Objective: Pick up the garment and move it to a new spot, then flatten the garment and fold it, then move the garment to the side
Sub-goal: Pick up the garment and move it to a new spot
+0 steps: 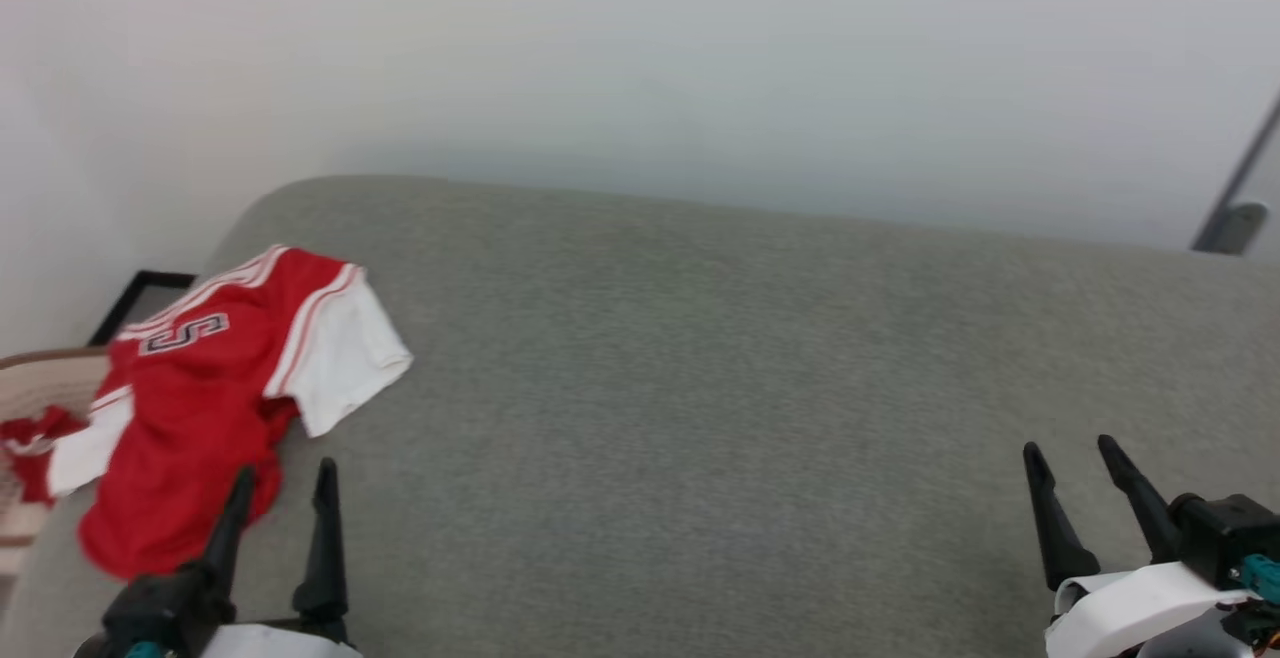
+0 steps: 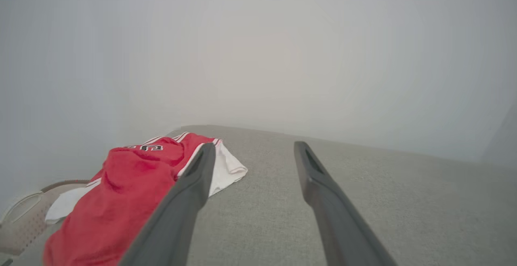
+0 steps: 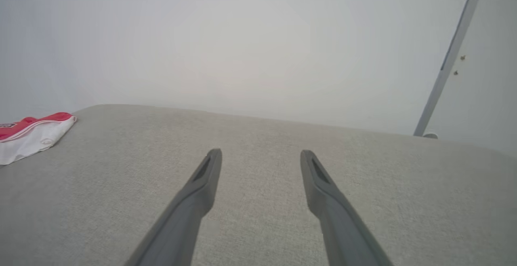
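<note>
The garment (image 1: 215, 378), a red jersey with white sleeves and black lettering, lies crumpled at the far left of the grey padded surface (image 1: 720, 388), partly over its left edge. My left gripper (image 1: 285, 473) hovers open just at the garment's near right hem, holding nothing. From the left wrist the garment (image 2: 129, 185) sits left of the spread fingers, whose gripper (image 2: 254, 146) is empty. My right gripper (image 1: 1068, 450) stands open over bare surface at the lower right. The right wrist view shows that gripper (image 3: 260, 153) open, and a white sleeve of the garment (image 3: 32, 136) at the far left.
A pale perforated basket (image 1: 45, 388) stands off the surface's left edge, with a small red cloth bundle (image 1: 30, 443) in it. A black frame (image 1: 130, 303) lies on the floor behind it. A white wall backs the surface; a grey pole (image 1: 1235, 188) leans at right.
</note>
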Motion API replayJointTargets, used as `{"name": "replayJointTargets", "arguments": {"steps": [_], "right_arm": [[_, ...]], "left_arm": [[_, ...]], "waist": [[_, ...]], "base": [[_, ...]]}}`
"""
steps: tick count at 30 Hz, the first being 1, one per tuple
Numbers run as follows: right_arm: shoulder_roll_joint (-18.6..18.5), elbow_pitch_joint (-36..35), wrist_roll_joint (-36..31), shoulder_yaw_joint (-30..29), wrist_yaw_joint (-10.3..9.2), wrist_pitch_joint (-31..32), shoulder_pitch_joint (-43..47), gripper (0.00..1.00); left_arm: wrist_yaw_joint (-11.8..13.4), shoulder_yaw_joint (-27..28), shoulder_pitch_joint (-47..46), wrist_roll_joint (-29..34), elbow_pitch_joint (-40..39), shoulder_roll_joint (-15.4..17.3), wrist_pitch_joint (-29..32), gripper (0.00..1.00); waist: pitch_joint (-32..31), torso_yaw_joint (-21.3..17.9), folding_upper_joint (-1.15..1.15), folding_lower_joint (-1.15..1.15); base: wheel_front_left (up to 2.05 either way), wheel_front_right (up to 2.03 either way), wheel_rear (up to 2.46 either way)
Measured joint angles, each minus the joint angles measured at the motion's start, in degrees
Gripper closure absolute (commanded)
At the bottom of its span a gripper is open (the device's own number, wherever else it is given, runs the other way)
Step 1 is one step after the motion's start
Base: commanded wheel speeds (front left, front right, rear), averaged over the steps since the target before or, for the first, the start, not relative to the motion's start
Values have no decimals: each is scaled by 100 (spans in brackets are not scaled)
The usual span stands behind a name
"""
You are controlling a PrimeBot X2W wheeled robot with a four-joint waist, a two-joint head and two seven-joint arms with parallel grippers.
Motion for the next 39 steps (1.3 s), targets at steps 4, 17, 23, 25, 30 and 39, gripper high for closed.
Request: {"name": "replayJointTargets", "arguments": {"steps": [4,17,23,25,30,39], "right_arm": [[-3,32,63,153,0,1,-1,0],[49,121,180,537,0,10,-3,0],[53,160,201,604,1,16,-9,0],[44,164,211,626,0,19,-20,0],[-8,133,213,595,1,51,-44,0],[-156,-123,138,500,1,224,-137,0]], "left_arm": [[44,124,71,-23,21,23,0,0],[164,299,296,-75,-37,109,29,0],[179,285,332,-122,-42,125,63,0],[179,285,326,-163,-44,146,110,0],[142,312,96,-307,-34,301,312,0],[-25,391,-711,-760,212,975,883,0]], "waist": [[-76,317,0,0],[-341,1309,0,0],[-440,1521,0,0],[-438,1509,0,0],[-355,1389,0,0],[-24,1034,0,0]], "base": [[0,0,0],[0,0,0],[0,0,0],[0,0,0],[0,0,0],[0,0,0]]}}
